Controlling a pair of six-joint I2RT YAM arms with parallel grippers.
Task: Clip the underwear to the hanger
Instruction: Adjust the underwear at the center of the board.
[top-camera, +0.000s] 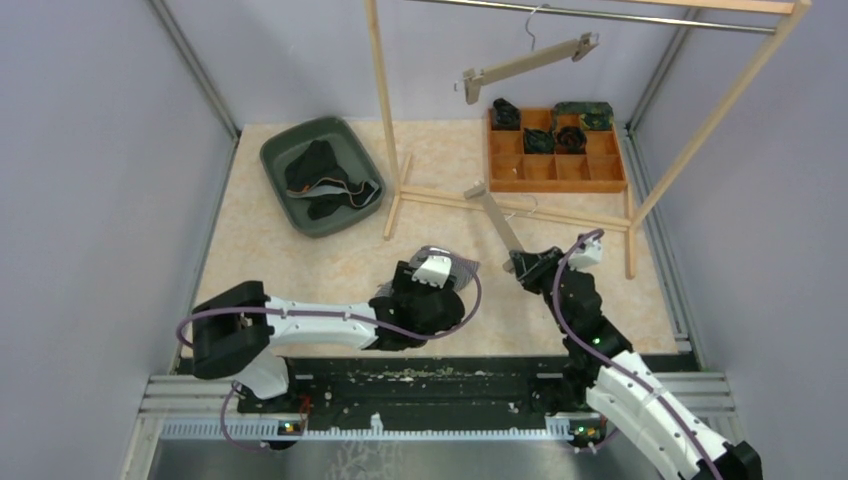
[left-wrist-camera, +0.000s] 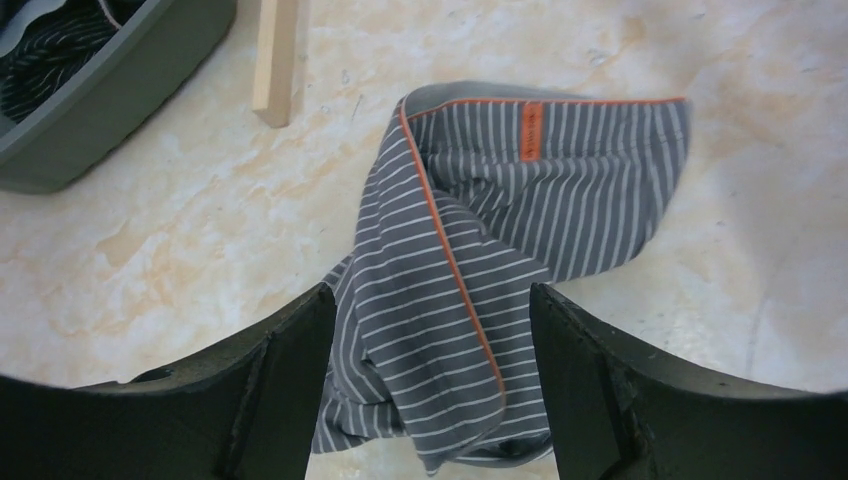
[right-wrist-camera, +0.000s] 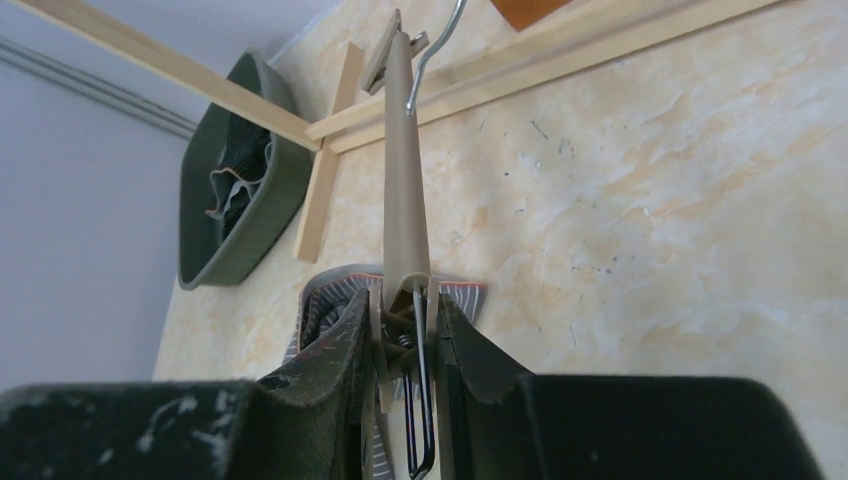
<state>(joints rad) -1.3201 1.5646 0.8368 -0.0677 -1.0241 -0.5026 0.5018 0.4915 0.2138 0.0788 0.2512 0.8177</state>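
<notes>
Striped underwear (left-wrist-camera: 500, 230) lying crumpled on table near rack foot (left-wrist-camera: 275, 50); left gripper (left-wrist-camera: 432, 300) released, jaws spread astride it; right gripper (right-wrist-camera: 405, 320) clenched on hanger (right-wrist-camera: 403, 170), right of that foot.

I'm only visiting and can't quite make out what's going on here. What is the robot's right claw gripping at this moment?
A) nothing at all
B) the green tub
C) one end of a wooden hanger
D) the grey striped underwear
C: the right gripper is closed on the clip end of the wooden hanger, while the striped underwear lies loose beneath the open left gripper.
</notes>
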